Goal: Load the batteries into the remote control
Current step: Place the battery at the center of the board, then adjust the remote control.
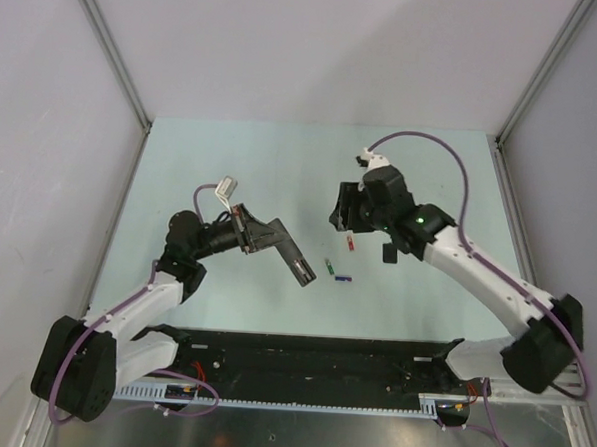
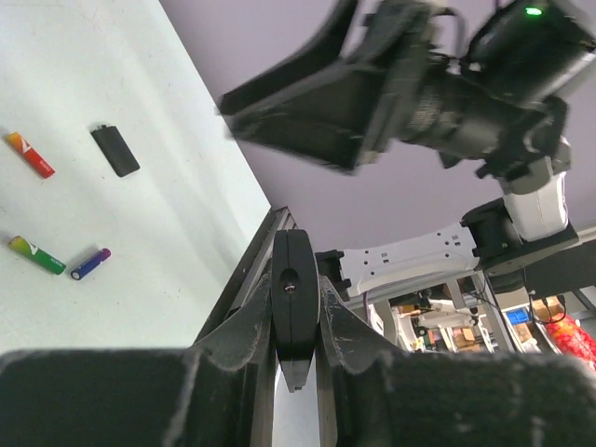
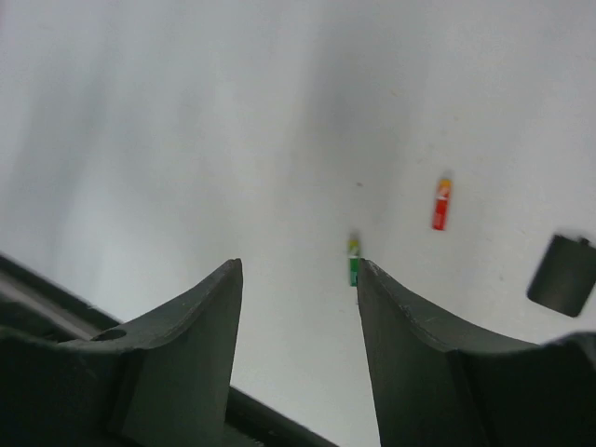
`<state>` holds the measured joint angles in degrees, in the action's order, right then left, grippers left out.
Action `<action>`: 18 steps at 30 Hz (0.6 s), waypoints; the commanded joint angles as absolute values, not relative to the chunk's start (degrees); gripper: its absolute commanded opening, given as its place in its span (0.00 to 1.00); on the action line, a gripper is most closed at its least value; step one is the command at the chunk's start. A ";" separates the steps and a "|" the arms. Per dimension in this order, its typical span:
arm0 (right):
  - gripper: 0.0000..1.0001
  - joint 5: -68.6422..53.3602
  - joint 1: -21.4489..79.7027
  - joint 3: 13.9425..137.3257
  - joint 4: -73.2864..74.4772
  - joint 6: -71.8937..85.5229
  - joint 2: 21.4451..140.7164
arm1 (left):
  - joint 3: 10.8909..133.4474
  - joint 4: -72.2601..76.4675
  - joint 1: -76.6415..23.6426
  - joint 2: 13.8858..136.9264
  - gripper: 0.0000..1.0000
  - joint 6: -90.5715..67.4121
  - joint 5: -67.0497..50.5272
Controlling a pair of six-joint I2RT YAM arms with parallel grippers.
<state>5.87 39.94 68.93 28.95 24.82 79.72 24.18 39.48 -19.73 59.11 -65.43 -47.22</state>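
My left gripper (image 1: pixel 266 236) is shut on the black remote control (image 1: pixel 297 263), holding it off the table with its free end pointing at the batteries. In the left wrist view the remote (image 2: pixel 295 270) shows end-on between the fingers. A red battery (image 1: pixel 351 243), a green battery (image 1: pixel 328 266) and a blue-purple one (image 1: pixel 343 279) lie apart on the table. My right gripper (image 1: pixel 344 218) is open and empty, raised just beyond the red battery. The right wrist view shows the green battery (image 3: pixel 354 262) beside the right finger's tip and the red one (image 3: pixel 441 203) farther off.
A small black flat piece (image 2: pixel 115 150), perhaps the battery cover, lies near the red battery (image 2: pixel 30 154); it also shows in the right wrist view (image 3: pixel 563 275). The black rail (image 1: pixel 311 359) of the arm bases runs along the near edge. Grey walls enclose the table.
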 commanded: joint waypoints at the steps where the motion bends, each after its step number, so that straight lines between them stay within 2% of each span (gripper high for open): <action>1: 0.63 -6.39 38.76 66.98 23.84 28.65 73.05 | 25.66 40.52 -19.51 60.12 0.00 -64.95 -49.31; 2: 0.68 -11.55 38.32 65.41 22.77 30.39 72.08 | 26.19 40.52 -19.51 60.29 0.00 -65.13 -49.22; 3: 0.81 -14.30 37.19 64.43 20.59 31.02 70.77 | 26.45 40.60 -19.51 60.38 0.00 -65.30 -49.22; 4: 0.87 -17.20 36.48 63.73 19.44 31.81 70.32 | 26.98 40.52 -19.51 60.73 0.00 -65.48 -49.22; 6: 0.90 -25.37 34.73 60.93 15.32 34.09 69.09 | 28.65 40.52 -19.51 61.17 0.00 -65.65 -49.39; 11: 0.89 -39.16 32.70 56.43 7.14 38.14 68.29 | 33.21 40.52 -19.51 63.80 0.00 -66.27 -51.15; 18: 0.84 -44.91 33.57 52.47 -2.69 41.57 68.03 | 37.09 40.52 -19.51 67.06 0.00 -67.06 -53.26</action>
